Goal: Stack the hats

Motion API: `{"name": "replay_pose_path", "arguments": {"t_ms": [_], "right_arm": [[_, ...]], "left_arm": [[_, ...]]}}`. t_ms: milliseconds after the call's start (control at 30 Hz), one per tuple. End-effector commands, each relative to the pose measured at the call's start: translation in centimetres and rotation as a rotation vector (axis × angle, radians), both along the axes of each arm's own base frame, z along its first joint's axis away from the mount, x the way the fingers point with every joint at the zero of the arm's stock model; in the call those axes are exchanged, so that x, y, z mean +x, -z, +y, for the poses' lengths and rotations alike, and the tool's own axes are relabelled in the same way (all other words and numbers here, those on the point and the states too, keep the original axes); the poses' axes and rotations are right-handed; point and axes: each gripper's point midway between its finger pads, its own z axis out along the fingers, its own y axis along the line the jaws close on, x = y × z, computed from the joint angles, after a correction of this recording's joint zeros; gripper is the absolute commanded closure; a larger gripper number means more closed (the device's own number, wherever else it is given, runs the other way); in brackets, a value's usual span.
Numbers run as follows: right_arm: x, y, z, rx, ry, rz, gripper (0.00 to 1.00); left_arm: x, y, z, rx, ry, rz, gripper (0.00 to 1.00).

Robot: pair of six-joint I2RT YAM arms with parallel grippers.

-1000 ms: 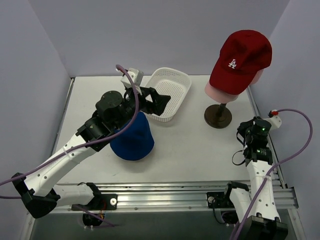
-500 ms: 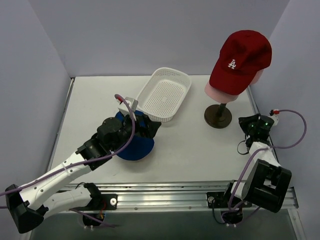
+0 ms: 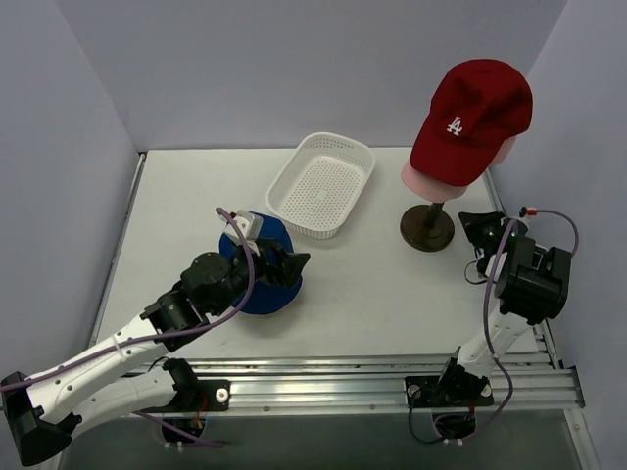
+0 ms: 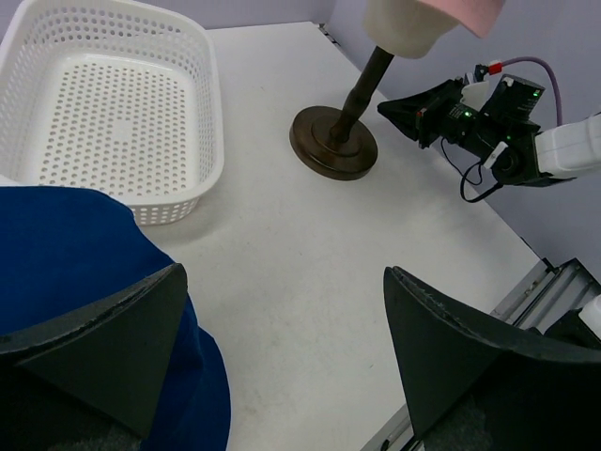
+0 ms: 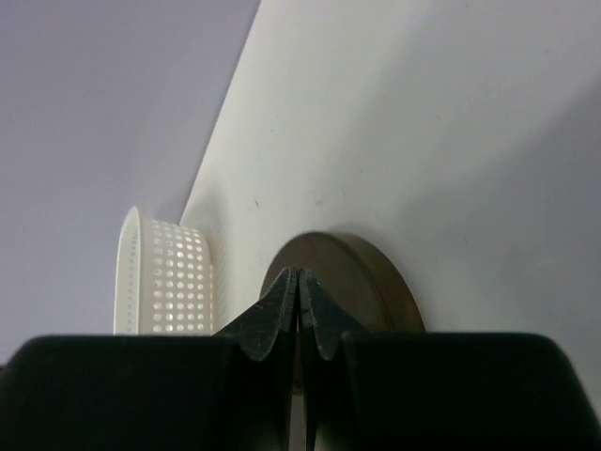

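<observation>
The royal-blue bucket hat (image 3: 277,294) sits on the white table (image 3: 372,294) toward the left, just in front of the near corner of the white perforated basket (image 3: 286,176), a little apart from it. The left gripper (image 3: 284,262) hangs over the hat's right side with its jaws spread wide and nothing between them. From its wrist camera, one finger (image 4: 94,348) is above the blue fabric (image 4: 75,244) and the other above bare tabletop; I cannot tell whether either one touches the hat. Over on the right, the dark red baseball cap (image 3: 475,113) with its white "LA" logo sits on top of the pale pink cap (image 3: 416,181). Both are on the cream mannequin head (image 4: 404,23), which is raised on a brown stand (image 3: 427,227). The right gripper (image 3: 468,221) is pressed fully shut with nothing in it. It is low beside the stand, pointing at the round base. In its own camera the closed tips (image 5: 298,277) line up with the base's edge (image 5: 362,282), and the basket (image 5: 160,277) shows beyond.
</observation>
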Motion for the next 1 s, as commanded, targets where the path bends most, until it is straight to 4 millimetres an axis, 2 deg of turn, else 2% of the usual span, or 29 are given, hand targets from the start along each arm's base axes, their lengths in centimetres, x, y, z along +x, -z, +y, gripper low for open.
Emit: {"name": "replay_pose_path", "arguments": {"t_ms": [0, 133, 167, 333, 367, 433, 600, 967], "right_arm": [[3.4, -4.8, 0.1, -0.016, -0.036, -0.219, 1.00], [4.8, -3.7, 0.7, 0.000, -0.050, -0.233, 1.00], [5.2, -2.6, 0.9, 0.007, -0.052, -0.212, 1.00], [7.4, -1.6, -0.5, -0.038, -0.011, -0.152, 1.00], [7.4, 0.1, -0.5, -0.053, -0.013, -0.084, 1.00], [8.1, 0.7, -1.2, -0.070, 0.005, -0.036, 1.00], [8.0, 2.8, -2.5, -0.138, 0.038, 0.095, 1.00], [6.6, 6.9, -1.1, -0.097, -0.015, 0.223, 1.00]], "left_arm": [[-0.1, -2.3, 0.5, -0.061, -0.014, -0.070, 0.06], [-0.4, -2.5, 0.5, -0.069, -0.008, -0.073, 0.06], [-0.4, -2.5, 0.6, -0.069, -0.008, -0.073, 0.06], [-0.5, -2.5, 0.7, -0.069, -0.011, -0.077, 0.06], [-0.5, -2.5, 0.7, -0.068, -0.014, -0.076, 0.06], [-0.5, -2.6, 0.7, -0.067, -0.012, -0.078, 0.06], [-0.6, -2.7, 0.9, -0.068, -0.022, -0.083, 0.06], [-0.8, -3.1, 1.5, -0.083, -0.029, -0.095, 0.06]]}}
